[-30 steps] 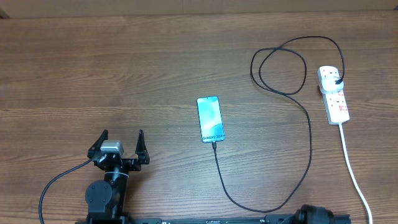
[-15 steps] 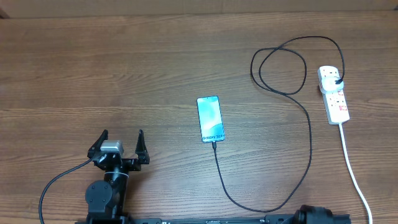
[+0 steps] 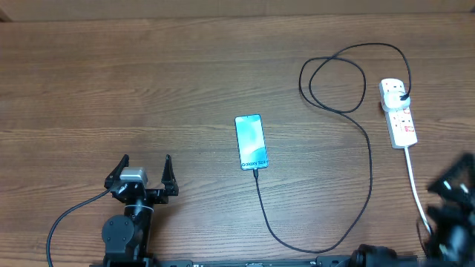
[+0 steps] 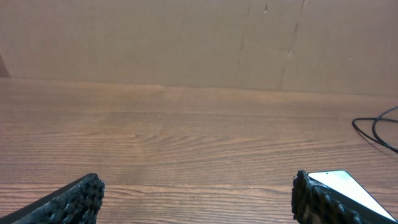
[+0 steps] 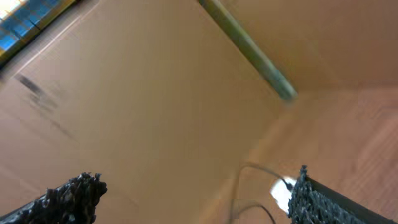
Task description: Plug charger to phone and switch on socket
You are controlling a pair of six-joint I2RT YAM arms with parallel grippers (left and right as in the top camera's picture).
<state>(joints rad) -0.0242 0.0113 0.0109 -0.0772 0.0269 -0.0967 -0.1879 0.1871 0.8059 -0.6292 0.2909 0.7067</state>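
The phone (image 3: 251, 141) lies face up mid-table, its screen lit light blue. The charger (image 3: 369, 159), a thin black cable, meets the phone's near edge, sweeps right, loops, and ends at a black plug in the white socket (image 3: 398, 113) at the far right. My left gripper (image 3: 145, 172) stands open near the front left, with nothing between its fingers; the left wrist view shows the phone (image 4: 348, 185) past its right finger. My right gripper (image 3: 451, 194) is a dark blur at the front right, open and empty. Its tilted wrist view shows the socket (image 5: 281, 193) blurred.
The socket's thick white cord (image 3: 417, 189) runs toward the front edge, close beside the right arm. A cardboard wall (image 4: 199, 43) stands along the table's far side. The left arm's black cable (image 3: 67, 219) trails off at the front left.
The right arm has swung down into the overhead view at the front right, blurred by motion; before, only its base showed. The left arm, phone and cable have not moved.
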